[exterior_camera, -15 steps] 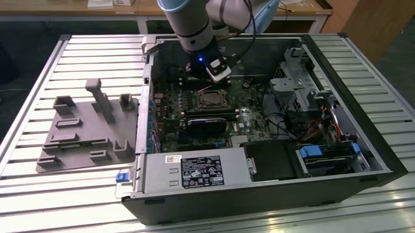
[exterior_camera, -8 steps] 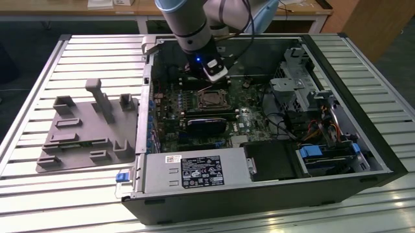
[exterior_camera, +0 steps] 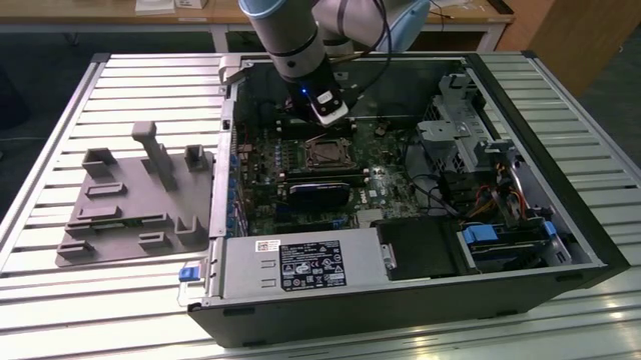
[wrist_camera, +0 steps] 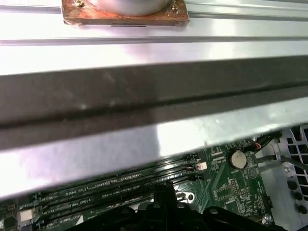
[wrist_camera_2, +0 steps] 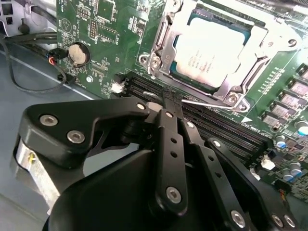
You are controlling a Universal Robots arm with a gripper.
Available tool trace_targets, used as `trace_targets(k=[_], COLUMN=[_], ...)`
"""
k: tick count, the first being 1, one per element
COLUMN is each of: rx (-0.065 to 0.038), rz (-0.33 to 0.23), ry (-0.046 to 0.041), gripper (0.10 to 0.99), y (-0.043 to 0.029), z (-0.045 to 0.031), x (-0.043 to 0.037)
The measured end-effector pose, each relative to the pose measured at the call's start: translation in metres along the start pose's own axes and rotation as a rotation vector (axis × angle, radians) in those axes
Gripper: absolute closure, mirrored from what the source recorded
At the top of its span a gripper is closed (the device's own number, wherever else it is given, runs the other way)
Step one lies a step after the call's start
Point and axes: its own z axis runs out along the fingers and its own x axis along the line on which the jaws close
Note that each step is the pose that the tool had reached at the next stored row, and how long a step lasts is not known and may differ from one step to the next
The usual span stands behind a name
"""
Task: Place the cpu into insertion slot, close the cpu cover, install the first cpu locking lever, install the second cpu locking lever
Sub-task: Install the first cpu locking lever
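Looks like the first lever step: cpu seated in the insertion slot, cpu cover down over its edges. Tool pressed together just at the thin locking lever beside the memory slots; cannot tell whether pinching it. Calls for a sure catch on that slim wire

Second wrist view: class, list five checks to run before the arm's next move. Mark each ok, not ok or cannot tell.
1. cpu lying flat in the socket window: ok.
2. cpu cover closed down over the cpu: ok.
3. gripper shut, tip at the thin locking lever along the cover's edge: ok.
4. That locking lever latched: cannot tell.
5. Long black slots beside the lever free of modules: ok.
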Motion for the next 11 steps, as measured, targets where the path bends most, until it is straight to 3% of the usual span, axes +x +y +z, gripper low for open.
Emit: trace_targets(k=[11], rx=[0.01], rz=[0.031], ry=[-0.0078], gripper=[0.984], y=[0.004], z=[0.0032], x=[0.0026])
